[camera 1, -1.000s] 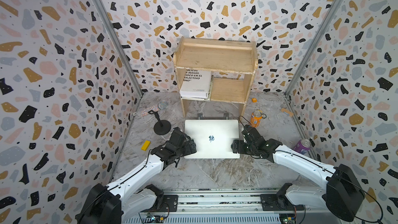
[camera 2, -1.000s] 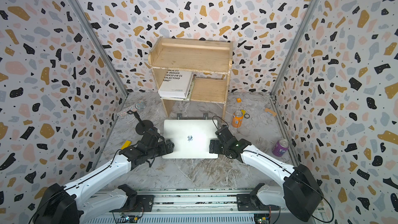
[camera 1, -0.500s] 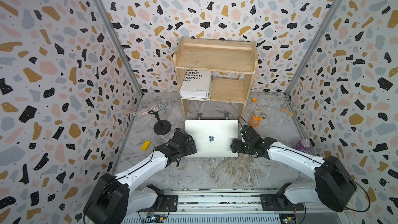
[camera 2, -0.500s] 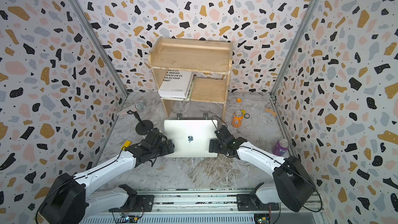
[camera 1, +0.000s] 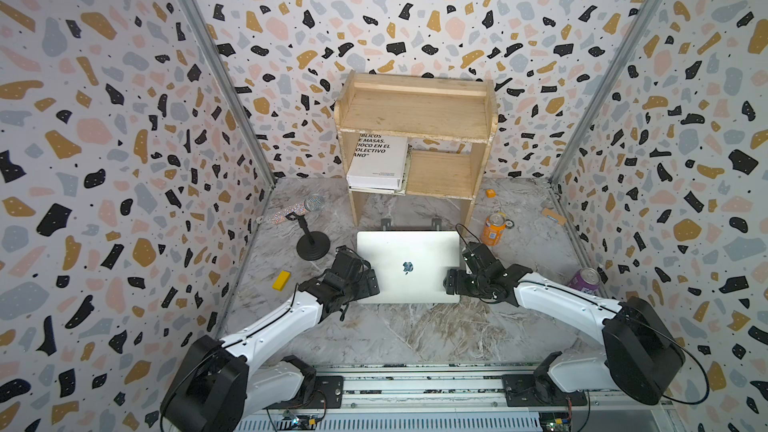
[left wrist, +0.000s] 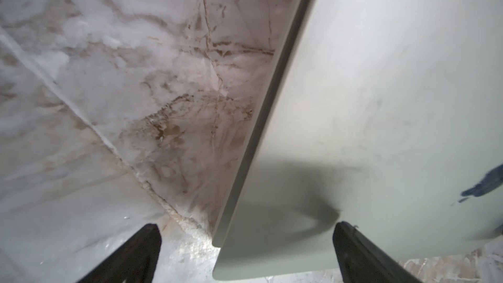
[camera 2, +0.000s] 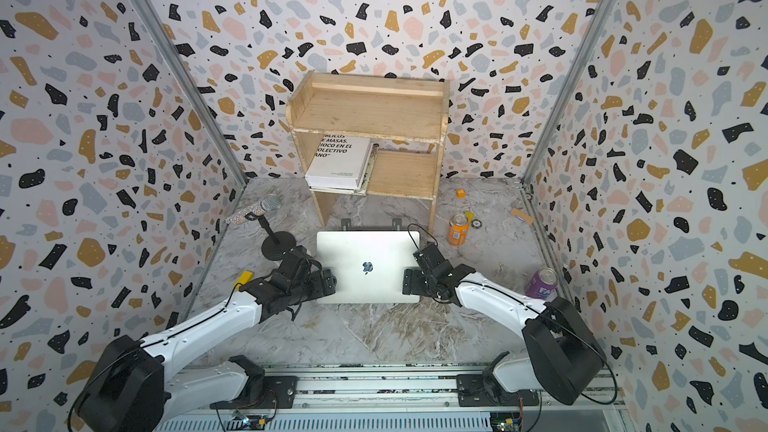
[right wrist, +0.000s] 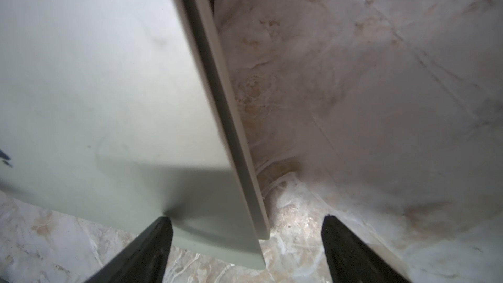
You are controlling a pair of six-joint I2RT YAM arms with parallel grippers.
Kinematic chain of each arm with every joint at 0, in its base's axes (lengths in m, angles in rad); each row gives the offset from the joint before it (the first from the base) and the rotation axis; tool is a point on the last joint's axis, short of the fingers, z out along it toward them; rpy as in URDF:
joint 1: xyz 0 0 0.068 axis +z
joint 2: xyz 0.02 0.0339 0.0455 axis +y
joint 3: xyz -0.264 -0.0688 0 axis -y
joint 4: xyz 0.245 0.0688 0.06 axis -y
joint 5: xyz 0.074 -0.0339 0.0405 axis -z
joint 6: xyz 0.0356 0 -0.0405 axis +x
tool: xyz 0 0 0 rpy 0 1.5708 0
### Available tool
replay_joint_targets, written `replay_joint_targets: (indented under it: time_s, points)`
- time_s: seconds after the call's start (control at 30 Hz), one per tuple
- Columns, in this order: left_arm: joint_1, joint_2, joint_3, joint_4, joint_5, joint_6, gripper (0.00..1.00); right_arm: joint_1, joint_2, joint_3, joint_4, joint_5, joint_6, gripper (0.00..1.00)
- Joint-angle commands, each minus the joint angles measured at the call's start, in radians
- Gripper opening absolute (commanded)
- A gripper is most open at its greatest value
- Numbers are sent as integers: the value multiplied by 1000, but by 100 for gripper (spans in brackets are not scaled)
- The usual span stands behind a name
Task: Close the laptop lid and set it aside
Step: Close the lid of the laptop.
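Both top views: laptop (camera 1: 409,259) (camera 2: 368,259) flat on the marble desk (camera 1: 415,334) just in front of the wooden shelf (camera 1: 415,118). Its lid (camera 1: 415,243) is down, logo facing up. Left gripper (camera 1: 372,282) (camera 2: 330,282) is at the laptop's left edge near the front corner. Right gripper (camera 1: 451,282) (camera 2: 409,282) is at the right edge near the other front corner. White book (camera 1: 380,160) on the shelf's lower board. Microphone on a stand (camera 1: 311,205) off to the left, yellow block (camera 1: 281,280) near it. Orange can (camera 1: 492,230) behind the right arm, purple can (camera 1: 586,278) by the right wall.

Left wrist: left gripper (left wrist: 245,254) is spread wide. One finger (left wrist: 362,257) is over the lid (left wrist: 381,104), the other over bare desk (left wrist: 109,77), and the laptop's corner sits between them. Contact with the lid: cannot tell (shadow there, blurry).

Right wrist: the same, mirrored. Right gripper (right wrist: 245,251) is spread, one finger (right wrist: 141,254) over the lid (right wrist: 95,77), the other over the desk (right wrist: 381,77), straddling the laptop's side edge at the corner. Nothing is pinched in either gripper.
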Motion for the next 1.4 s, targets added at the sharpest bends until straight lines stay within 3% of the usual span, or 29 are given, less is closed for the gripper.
replay_joint_targets:
  time_s: [0.0,0.23,0.47,0.77,1.13,1.37]
  points:
    - [6,-106,-13,-13,-55,41,100,-4,-99,-17,-6,11,-33,91]
    - [6,-220,-59,85,-152,48,100,-5,-197,-17,28,18,-99,94]
    - [6,-89,-31,223,-168,66,100,-6,-59,79,36,-6,-116,94]
    - [6,1,-34,324,-167,121,100,-14,11,106,79,-8,-133,94]
    - [6,104,-69,596,-19,129,100,-19,87,147,153,-53,-153,94]
    - [1,138,-44,669,109,111,100,-19,88,159,197,-96,-147,93]
